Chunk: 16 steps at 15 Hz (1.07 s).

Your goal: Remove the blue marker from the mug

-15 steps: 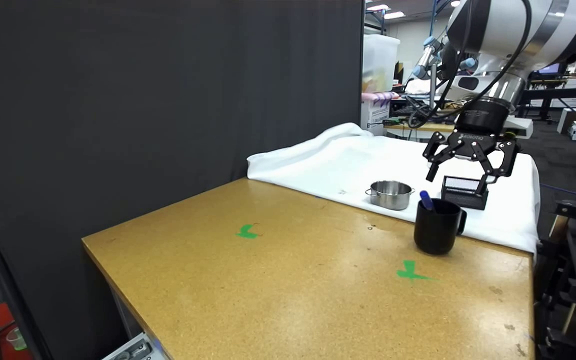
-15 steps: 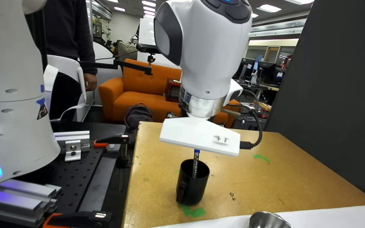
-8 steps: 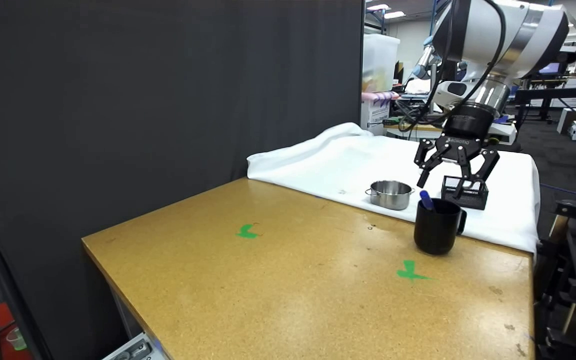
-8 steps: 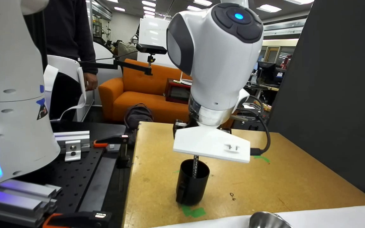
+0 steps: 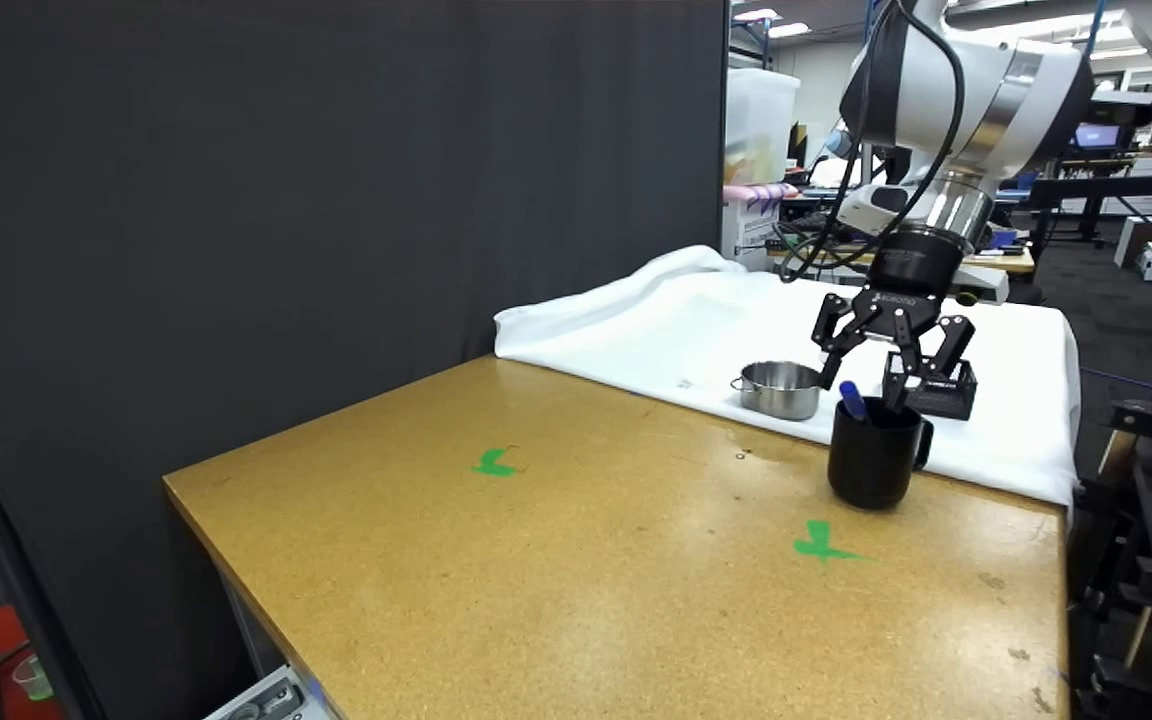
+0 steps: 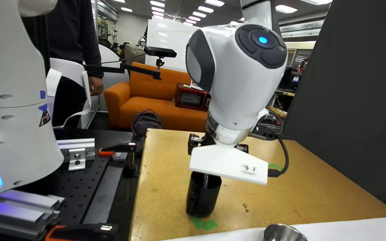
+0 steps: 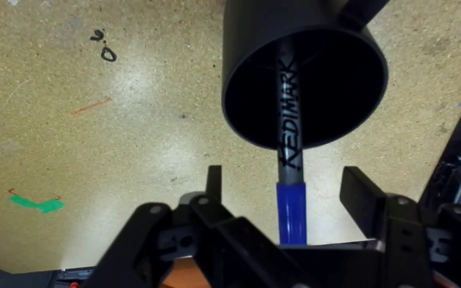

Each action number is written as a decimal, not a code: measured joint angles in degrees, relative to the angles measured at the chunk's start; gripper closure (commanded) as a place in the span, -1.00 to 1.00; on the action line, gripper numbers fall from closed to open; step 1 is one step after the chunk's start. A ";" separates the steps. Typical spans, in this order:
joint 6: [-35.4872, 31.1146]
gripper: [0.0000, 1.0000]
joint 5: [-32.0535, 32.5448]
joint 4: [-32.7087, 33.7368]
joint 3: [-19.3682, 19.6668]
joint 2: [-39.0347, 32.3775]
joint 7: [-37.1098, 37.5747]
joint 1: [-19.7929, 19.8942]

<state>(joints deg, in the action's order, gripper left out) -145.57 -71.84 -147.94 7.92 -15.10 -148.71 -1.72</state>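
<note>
The black mug [image 5: 871, 465] stands upright on the wooden table; it also shows in an exterior view [image 6: 203, 201] and the wrist view [image 7: 266, 18]. The blue marker [image 5: 853, 402] leans inside it, its blue cap above the rim. In the wrist view the marker [image 7: 291, 212] has a grey lettered barrel. My gripper [image 7: 282, 178] is open, with one finger on each side of the marker and gaps on both sides. In an exterior view the gripper [image 5: 860, 392] is low over the mug's mouth. A white wrist plate [image 6: 230, 164] hides the cap and fingertips in an exterior view.
A shiny metal bowl [image 5: 779, 392] and a black box [image 5: 942, 392] stand behind the mug on a white cloth [image 5: 656, 310]. Green tape marks [image 5: 821, 542] lie on the wooden table [image 5: 586, 580]. A dark curtain [image 5: 336, 200] borders one side.
My gripper has come down and across toward the mug, its jaws now at the level of the marker's cap. The jaws stay open. The mug and marker have not moved.
</note>
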 measured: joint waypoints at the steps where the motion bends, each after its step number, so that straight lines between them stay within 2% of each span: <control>1: 0.00 0.00 0.00 0.41 -0.39 -1.09 0.00 0.60; 3: 0.00 0.06 0.00 1.19 -0.90 -2.91 0.00 1.56; 8: 0.00 0.80 0.00 2.82 -1.75 -4.09 -0.01 3.15; 10: 0.00 0.98 0.00 3.17 -1.82 -4.09 -0.01 3.32; 12: 0.51 0.92 -0.02 3.37 -2.10 -4.01 0.11 3.44; 16: 0.51 0.91 -0.29 3.33 -2.51 -4.03 -0.02 3.52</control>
<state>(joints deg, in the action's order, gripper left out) -145.06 -72.13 -144.61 5.42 -19.13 -148.73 1.80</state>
